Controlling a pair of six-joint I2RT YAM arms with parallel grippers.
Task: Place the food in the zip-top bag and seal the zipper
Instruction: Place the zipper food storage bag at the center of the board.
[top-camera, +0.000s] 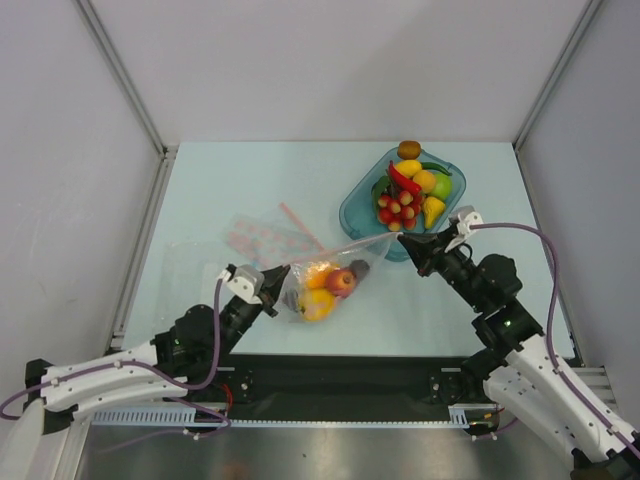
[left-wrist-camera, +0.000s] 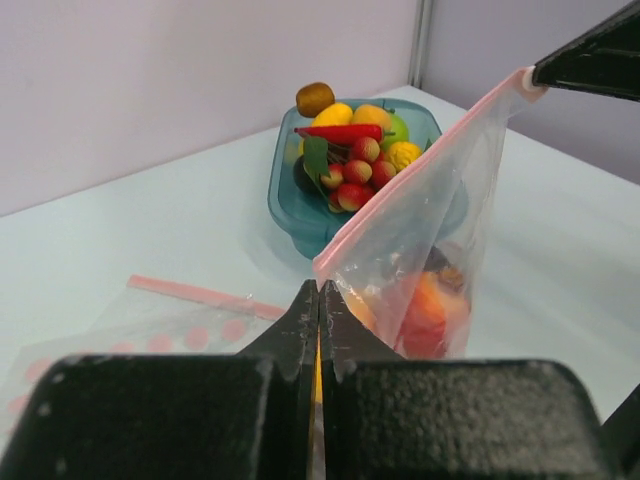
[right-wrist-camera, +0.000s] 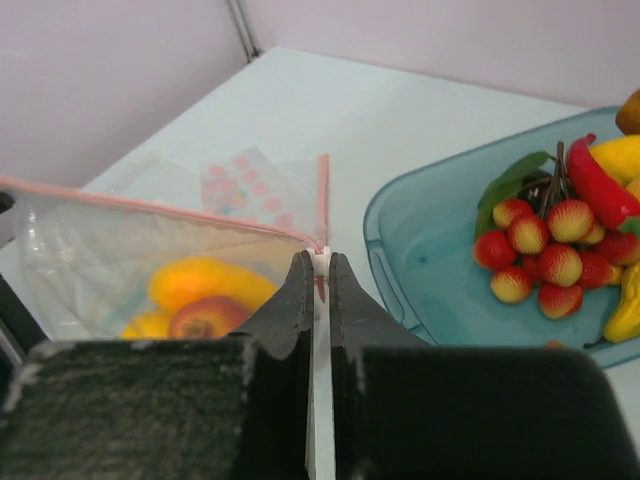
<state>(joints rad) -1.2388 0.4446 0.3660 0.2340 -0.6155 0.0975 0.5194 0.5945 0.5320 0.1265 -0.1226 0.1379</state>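
1. Left tool (top-camera: 280, 287) (left-wrist-camera: 320, 297): jaws closed tight, pinching one end of the zipper (top-camera: 345, 248) (left-wrist-camera: 420, 172) (right-wrist-camera: 150, 207).
2. Right tool (top-camera: 404, 241) (right-wrist-camera: 320, 263): jaws closed tight on the opposite end of the same strip, just beside the near rim of the teal dish (top-camera: 358, 205).
3. Zip-top bag (top-camera: 355, 272) (left-wrist-camera: 455, 210) (right-wrist-camera: 90, 250): clear and floppy, it hangs between both tools above the bench (top-camera: 230, 180), its pale pink zipper pulled taut along the top.
4. Food (top-camera: 322, 288): orange, yellow and red round pieces sit in the bag's bottom. More pieces fill the dish.
5. Second bag (top-camera: 265, 238): flat, with pink dots, it lies on the bench behind.
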